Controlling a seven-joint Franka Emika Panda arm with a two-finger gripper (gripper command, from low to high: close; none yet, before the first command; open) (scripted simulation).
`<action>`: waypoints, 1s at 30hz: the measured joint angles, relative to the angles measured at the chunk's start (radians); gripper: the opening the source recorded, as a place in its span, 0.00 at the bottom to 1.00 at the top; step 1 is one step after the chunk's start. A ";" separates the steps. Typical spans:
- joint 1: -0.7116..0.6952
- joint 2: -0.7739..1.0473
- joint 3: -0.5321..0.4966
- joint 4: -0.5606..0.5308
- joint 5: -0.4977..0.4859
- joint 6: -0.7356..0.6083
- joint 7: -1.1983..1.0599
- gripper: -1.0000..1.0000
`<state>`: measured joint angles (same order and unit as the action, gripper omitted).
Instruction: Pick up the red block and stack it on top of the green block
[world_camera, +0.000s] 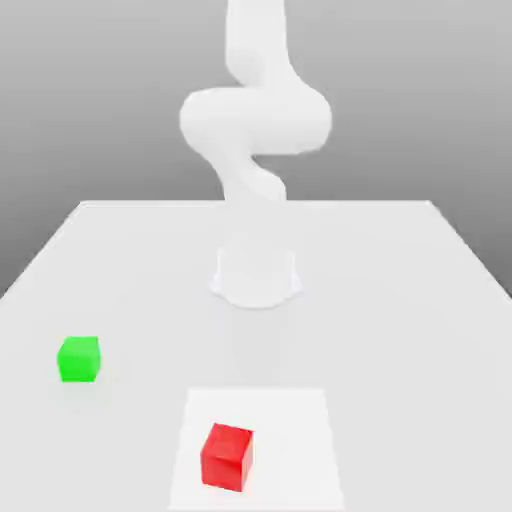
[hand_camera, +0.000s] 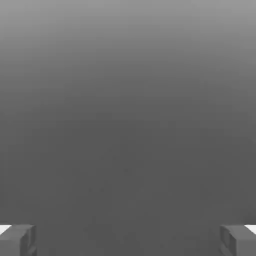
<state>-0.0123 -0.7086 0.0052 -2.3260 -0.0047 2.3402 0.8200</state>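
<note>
Red block (world_camera: 227, 456): plain matte cube on pale square patch of bench (world_camera: 420, 300). Green block (world_camera: 79, 358): same size, well apart. Gripper (hand_camera: 128, 240) jaws released, tips cut off. Arm (world_camera: 255, 120) top cropped.

Red block (world_camera: 227, 456) on a pale square patch (world_camera: 300, 420), green block (world_camera: 79, 359) well apart.

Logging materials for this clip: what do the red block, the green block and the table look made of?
Red block: matte, uniform colour, no gloss; maybe plastic or painted wood. Green block: same flat finish. Table: smooth, plain white, no grain; material unclear in this render.
</note>
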 joint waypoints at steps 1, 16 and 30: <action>-0.006 0.039 0.002 -0.011 -0.001 0.017 0.008 0.50; -0.056 0.586 0.006 -0.167 -0.022 0.258 0.124 0.50; -0.068 1.044 -0.001 -0.215 0.000 0.537 0.158 0.00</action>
<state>-0.0799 0.3359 0.0038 -2.5414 -0.0046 2.8776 0.9784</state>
